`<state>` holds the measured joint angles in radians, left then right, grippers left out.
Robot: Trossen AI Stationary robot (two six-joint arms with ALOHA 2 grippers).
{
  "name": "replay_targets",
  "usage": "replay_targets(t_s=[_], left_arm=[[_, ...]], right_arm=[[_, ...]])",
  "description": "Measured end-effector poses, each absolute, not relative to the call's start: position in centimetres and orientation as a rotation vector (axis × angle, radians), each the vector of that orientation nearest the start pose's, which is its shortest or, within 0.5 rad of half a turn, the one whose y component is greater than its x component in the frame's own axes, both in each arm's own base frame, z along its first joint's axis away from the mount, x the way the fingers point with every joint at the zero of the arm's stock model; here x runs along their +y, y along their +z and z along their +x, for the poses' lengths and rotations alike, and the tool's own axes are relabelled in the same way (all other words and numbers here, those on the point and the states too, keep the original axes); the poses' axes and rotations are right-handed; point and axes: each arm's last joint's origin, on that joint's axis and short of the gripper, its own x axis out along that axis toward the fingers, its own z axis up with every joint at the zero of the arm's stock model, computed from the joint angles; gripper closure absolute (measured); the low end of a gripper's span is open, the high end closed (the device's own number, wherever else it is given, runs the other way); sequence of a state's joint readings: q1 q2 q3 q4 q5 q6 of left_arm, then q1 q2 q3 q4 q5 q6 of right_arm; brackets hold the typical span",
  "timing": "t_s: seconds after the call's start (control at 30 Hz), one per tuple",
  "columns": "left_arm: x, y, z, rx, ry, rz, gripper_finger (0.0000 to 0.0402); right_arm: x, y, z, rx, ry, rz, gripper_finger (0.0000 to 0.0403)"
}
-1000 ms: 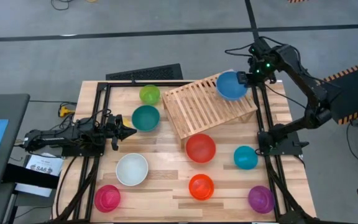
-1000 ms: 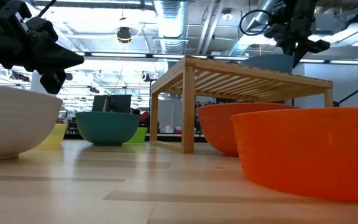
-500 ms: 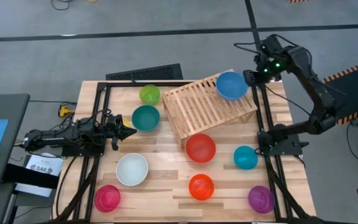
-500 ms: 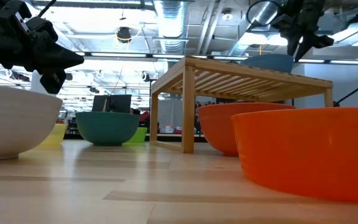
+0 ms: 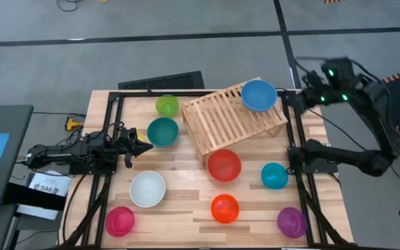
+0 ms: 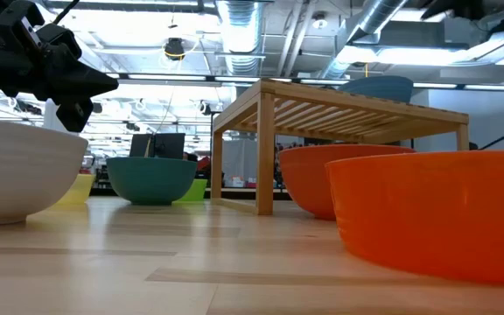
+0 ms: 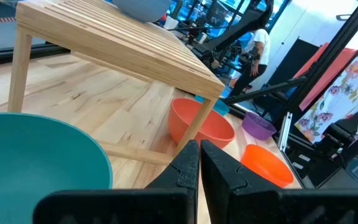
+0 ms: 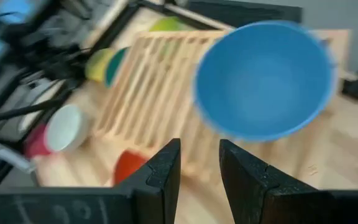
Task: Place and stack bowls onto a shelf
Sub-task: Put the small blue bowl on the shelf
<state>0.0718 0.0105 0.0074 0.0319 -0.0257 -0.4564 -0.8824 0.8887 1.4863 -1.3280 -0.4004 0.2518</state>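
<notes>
On the shelf (image 5: 231, 118): you see a blue bowl (image 5: 258, 94) sitting upright at its back right corner, nothing gripping it.
Shelf: you've got a light wooden slatted rack, angled on the tabletop (image 5: 179, 201), standing on legs in the low view.
Right gripper (image 8: 199, 174): fingers parted with a gap, empty; you find it over the table's back right part, beside the blue bowl and apart from it.
Left gripper (image 5: 144, 146): fingers pressed together, holding nothing; it waits at the table's left side, tip just beside the teal bowl (image 5: 162, 131).
Back left: lime green bowl (image 5: 167, 105) near the shelf's left end.
Front of shelf: red bowl (image 5: 223, 165) just beside the shelf's front edge.
Front row: pink bowl (image 5: 119, 221), white bowl (image 5: 147, 189), orange bowl (image 5: 224, 208), purple bowl (image 5: 292, 221).
Right side: you see a small teal bowl (image 5: 274, 176) between the red and purple ones.
</notes>
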Motion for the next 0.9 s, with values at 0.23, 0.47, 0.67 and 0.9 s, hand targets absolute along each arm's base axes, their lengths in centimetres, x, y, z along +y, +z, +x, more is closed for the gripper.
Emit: replay_targets(t_s=[0.23,0.47,0.67,0.9], left_arm=[[0.8,16.8,9.8,-0.051,0.089,-0.455,0.0401],[0.8,16.8,9.8,-0.05,0.089,-0.455,0.0401],[0.8,16.8,9.8,-0.05,0.09,-0.456,0.0402],[0.8,16.8,9.8,-0.051,0.089,-0.478,0.0402]], right_arm=[[-1.7,39.9,4.0,0.42,-0.388,0.878,0.0266],[-1.5,40.6,5.4,0.116,-0.067,0.861,0.0266],[-2.5,41.6,11.7,0.163,0.216,0.819,0.0266],[1.5,38.3,14.8,0.713,0.44,0.959,0.0266]])
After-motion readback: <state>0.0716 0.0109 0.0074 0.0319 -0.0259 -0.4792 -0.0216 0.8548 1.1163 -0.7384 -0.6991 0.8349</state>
